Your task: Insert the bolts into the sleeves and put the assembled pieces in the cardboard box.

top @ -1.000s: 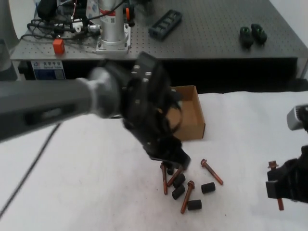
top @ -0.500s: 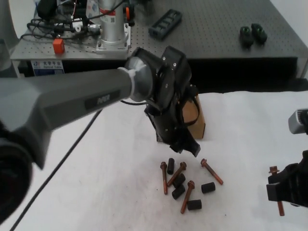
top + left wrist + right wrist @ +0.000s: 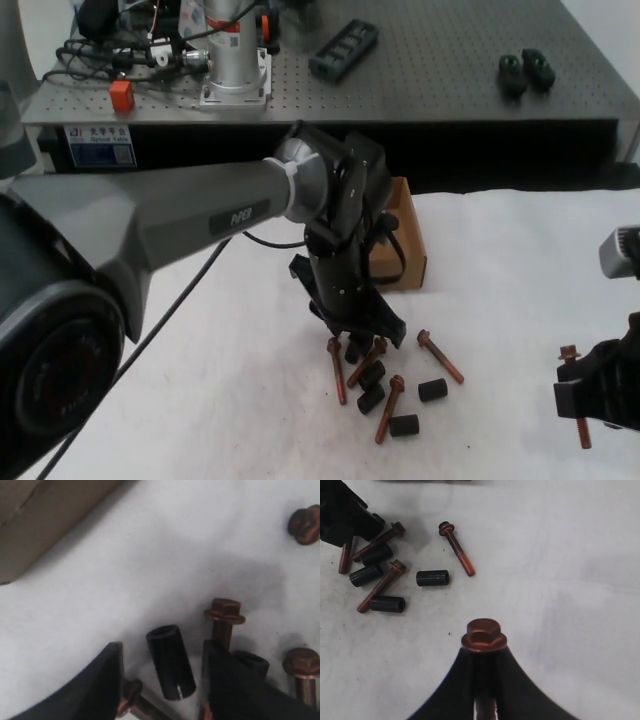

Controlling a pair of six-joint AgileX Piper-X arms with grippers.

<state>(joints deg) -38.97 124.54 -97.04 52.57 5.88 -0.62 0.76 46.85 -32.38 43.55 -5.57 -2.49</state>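
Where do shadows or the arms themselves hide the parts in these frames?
Left wrist view: the left gripper throws a soft dark shadow on the white cloth beside the sleeve between its open fingers. High view: that arm covers part of the cardboard box. Right wrist view: even light on the pile; the right gripper hides the shank of its bolt.

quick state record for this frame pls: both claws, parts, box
left claw: open, low over the loose parts, fingers either side of a lying sleeve
right claw: shut on a bolt, apart from the others
loose bolts: four on the cloth
loose sleeves: five, none with a bolt in
box: on the cloth beyond the loose parts
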